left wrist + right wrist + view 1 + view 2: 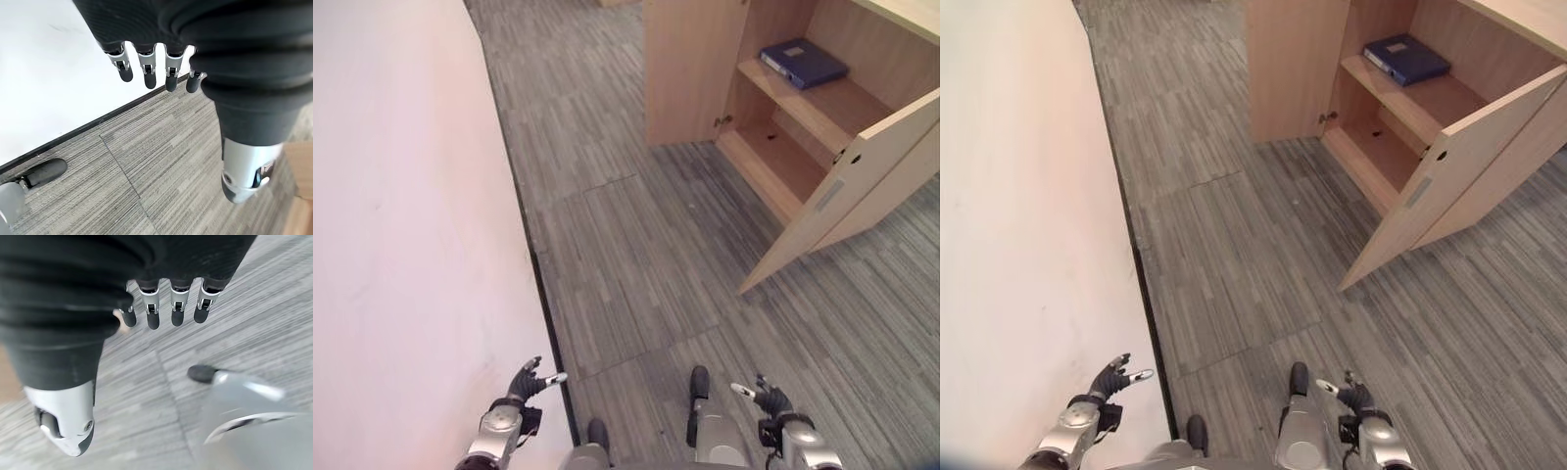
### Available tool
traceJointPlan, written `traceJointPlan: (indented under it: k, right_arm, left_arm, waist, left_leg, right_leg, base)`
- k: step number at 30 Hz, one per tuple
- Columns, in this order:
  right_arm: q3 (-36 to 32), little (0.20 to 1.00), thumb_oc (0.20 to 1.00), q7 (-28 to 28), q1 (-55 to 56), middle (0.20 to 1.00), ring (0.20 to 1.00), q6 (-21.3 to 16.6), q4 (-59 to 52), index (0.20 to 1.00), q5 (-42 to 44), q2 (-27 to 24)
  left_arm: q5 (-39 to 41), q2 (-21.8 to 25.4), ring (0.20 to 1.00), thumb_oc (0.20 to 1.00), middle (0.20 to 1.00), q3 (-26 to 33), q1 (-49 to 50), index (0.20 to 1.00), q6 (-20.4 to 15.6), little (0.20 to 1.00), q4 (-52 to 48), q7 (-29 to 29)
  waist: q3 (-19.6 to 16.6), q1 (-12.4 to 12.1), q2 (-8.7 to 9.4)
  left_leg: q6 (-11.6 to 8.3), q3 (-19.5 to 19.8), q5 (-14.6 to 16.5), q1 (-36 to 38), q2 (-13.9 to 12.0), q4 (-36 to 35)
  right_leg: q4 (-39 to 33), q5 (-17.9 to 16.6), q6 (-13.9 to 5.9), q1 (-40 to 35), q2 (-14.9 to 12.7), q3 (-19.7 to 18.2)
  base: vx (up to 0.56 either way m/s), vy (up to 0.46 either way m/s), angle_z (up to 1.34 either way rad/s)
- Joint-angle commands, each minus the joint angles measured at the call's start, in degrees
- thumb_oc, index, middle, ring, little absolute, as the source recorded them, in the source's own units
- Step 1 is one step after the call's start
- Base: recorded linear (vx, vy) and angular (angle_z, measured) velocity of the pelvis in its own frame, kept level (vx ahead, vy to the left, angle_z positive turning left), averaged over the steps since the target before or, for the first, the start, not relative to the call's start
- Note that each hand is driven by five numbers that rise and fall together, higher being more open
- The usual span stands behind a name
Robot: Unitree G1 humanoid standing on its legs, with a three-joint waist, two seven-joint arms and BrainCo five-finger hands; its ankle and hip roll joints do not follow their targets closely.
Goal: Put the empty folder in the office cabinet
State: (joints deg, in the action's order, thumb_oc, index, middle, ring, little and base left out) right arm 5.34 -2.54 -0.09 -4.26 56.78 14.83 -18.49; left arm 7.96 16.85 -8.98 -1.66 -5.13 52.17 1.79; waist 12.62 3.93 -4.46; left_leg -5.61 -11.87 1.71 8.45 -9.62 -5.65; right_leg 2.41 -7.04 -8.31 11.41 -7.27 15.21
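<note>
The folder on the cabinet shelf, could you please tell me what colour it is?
Dark blue; the folder shows best in the left eye view.

Blue folder (804, 63) shelved in open office cabinet (690, 73)
It lies flat on the upper shelf, doors swung wide.

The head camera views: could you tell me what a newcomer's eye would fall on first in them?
First, the open wooden cabinet at the upper right, one door swung out over the grey carpet, with a blue folder lying flat on its upper shelf. Next, the broad white wall along the left side. Low in the view, the left hand and right hand hang open and empty.
</note>
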Motion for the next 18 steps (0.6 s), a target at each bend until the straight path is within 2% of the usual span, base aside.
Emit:
traceJointPlan:
  k: [1,4,5,6,7,8,9,10,12,13,15,16,18]
  right_arm:
    - [-1.5,1.0,1.0,-0.4,0.1,1.0,1.0,-1.5,-1.0,1.0,2.9,-0.8]
    - [-1.8,1.0,1.0,-0.1,0.7,1.0,1.0,-1.5,-0.9,1.0,3.1,-1.4]
    - [-2.3,1.0,1.0,-0.2,0.5,1.0,1.0,-1.7,-0.4,1.0,3.7,-2.2]
    - [-2.2,1.0,1.0,-0.2,0.5,1.0,1.0,-1.7,-0.4,1.0,3.7,-2.2]
    - [-2.5,1.0,1.0,-0.3,0.5,1.0,1.0,-1.8,-0.6,1.0,3.8,-3.2]
    - [-2.5,1.0,1.0,-0.3,0.5,1.0,1.0,-1.8,-0.6,1.0,3.8,-3.2]
    - [-2.9,1.0,1.0,-0.7,0.2,1.0,1.0,-1.8,-0.9,1.0,3.9,-4.7]
    - [-2.9,1.0,1.0,-0.7,0.2,1.0,1.0,-1.8,-0.9,1.0,3.9,-4.7]
    - [-3.2,1.0,1.0,-1.3,-0.4,1.0,1.0,-1.7,-1.7,1.0,4.8,-5.6]
    - [-3.4,1.0,1.0,-1.4,-0.8,1.0,1.0,-1.7,-1.5,1.0,5.6,-5.9]
    - [-3.4,1.0,1.0,-1.0,-1.0,1.0,1.0,-1.3,-1.2,1.0,6.1,-6.1]
    - [-3.4,1.0,1.0,-1.0,-1.0,1.0,1.0,-1.3,-1.2,1.0,6.1,-6.1]
    - [-2.6,1.0,1.0,-0.6,-0.6,1.0,1.0,-1.0,-0.8,1.0,4.9,-6.3]
  left_arm:
    - [-2.4,2.5,1.0,1.0,1.0,-0.8,-2.5,1.0,-2.9,1.0,-2.4,0.7]
    - [-2.1,1.7,1.0,1.0,1.0,-0.8,-1.2,1.0,-2.8,1.0,-3.0,0.6]
    - [-0.8,0.7,1.0,1.0,1.0,-0.9,-0.8,1.0,-2.8,1.0,-2.9,0.6]
    - [-0.8,0.7,1.0,1.0,1.0,-0.9,-0.8,1.0,-2.8,1.0,-2.9,0.6]
    - [0.1,0.3,1.0,1.0,1.0,-1.5,-1.0,1.0,-2.9,1.0,-3.5,0.3]
    - [0.1,0.3,1.0,1.0,1.0,-1.5,-1.0,1.0,-2.9,1.0,-3.5,0.3]
    - [0.8,0.1,1.0,1.0,1.0,-2.3,-1.4,1.0,-2.6,1.0,-4.4,-0.2]
    - [0.8,0.1,1.0,1.0,1.0,-2.2,-1.4,1.0,-2.6,1.0,-4.4,-0.2]
    - [0.8,-0.3,1.0,1.0,1.0,-3.0,-1.9,1.0,-2.6,1.0,-4.5,0.3]
    - [1.1,-0.5,1.0,1.0,1.0,-3.3,-2.5,1.0,-2.7,1.0,-4.1,0.5]
    - [1.9,-1.4,1.0,1.0,1.0,-3.2,-2.2,1.0,-2.7,1.0,-4.2,0.6]
    - [1.9,-1.3,1.0,1.0,1.0,-3.2,-2.2,1.0,-2.7,1.0,-4.2,0.6]
    - [1.7,-2.0,1.0,1.0,1.0,-3.4,-1.7,1.0,-2.6,1.0,-4.0,0.6]
  waist:
    - [-1.2,1.0,2.45]
    - [-1.9,1.7,1.58]
    - [-2.0,2.2,-0.28]
    - [-2.2,2.4,-0.08]
    - [-1.9,2.9,-1.25]
    - [-2.0,3.1,-1.1]
    - [-1.0,3.3,-1.06]
    - [-1.2,3.5,-0.88]
    - [0.4,3.6,0.21]
    - [0.9,3.5,0.44]
    - [1.2,2.5,0.13]
    - [1.1,2.4,0.27]
    - [0.7,1.3,-0.97]
  left_leg:
    - [0.15,-0.8,5.5,5.5,5.4,0.7]
    - [-0.5,-2.0,6.5,6.7,3.8,3.1]
    - [-1.82,-2.6,5.5,6.5,1.6,7.2]
    - [-1.83,-2.4,5.2,6.2,1.7,7.1]
    - [-4.21,-2.9,0.9,3.9,-1.0,14.2]
    - [-4.21,-2.7,0.7,3.7,-0.8,14.1]
    - [-6.34,-1.9,-5.4,-0.3,-3.4,27.5]
    - [-6.3,-1.6,-5.6,-0.7,-3.2,27.5]
    - [-6.83,-2.0,-8.8,-3.5,-3.8,37.0]
    - [-6.26,-3.1,-9.0,-4.7,-4.3,38.4]
    - [-4.99,-4.2,-8.0,-8.6,-5.6,34.3]
    - [-4.88,-4.4,-8.2,-8.6,-5.4,34.0]
    - [-4.08,-2.2,-8.1,-9.5,-5.4,21.0]
  right_leg:
    - [-2.7,-1.0,-3.57,2.0,-5.6,1.9]
    - [-2.0,-1.1,-2.66,0.7,-5.0,2.7]
    - [-1.4,0.1,-1.65,-0.6,-3.4,3.3]
    - [-1.4,0.0,-1.58,-0.3,-3.6,3.4]
    - [-1.6,1.4,-0.12,-2.2,-2.2,3.6]
    - [-1.7,1.3,-0.06,-2.0,-2.4,3.7]
    - [-2.5,3.7,2.51,-5.4,-1.1,3.4]
    - [-2.5,3.6,2.55,-5.2,-1.4,3.6]
    - [-3.6,5.6,4.32,-8.6,-0.9,2.0]
    - [-3.9,6.5,4.63,-10.1,-0.8,0.7]
    - [-4.3,8.5,4.0,-13.7,-1.0,-2.5]
    - [-4.2,8.4,3.98,-13.5,-1.2,-2.6]
    - [-3.9,10.3,2.46,-16.3,-1.4,-5.6]
  base:
    - [0.56,-0.27,-0.19]
    - [0.35,-0.22,-0.1]
    - [0.21,-0.156,-0.54]
    - [0.35,-0.305,-0.4]
    - [0.13,-0.163,-0.29]
    - [0.33,-0.319,-0.3]
    - [0.17,-0.17,-0.29]
    - [0.29,-0.255,-0.26]
    - [0.26,-0.167,-0.29]
    - [0.41,-0.052,-0.56]
    - [0.4,0.062,-0.71]
    - [0.38,0.161,-0.82]
    - [0.39,0.197,-0.8]
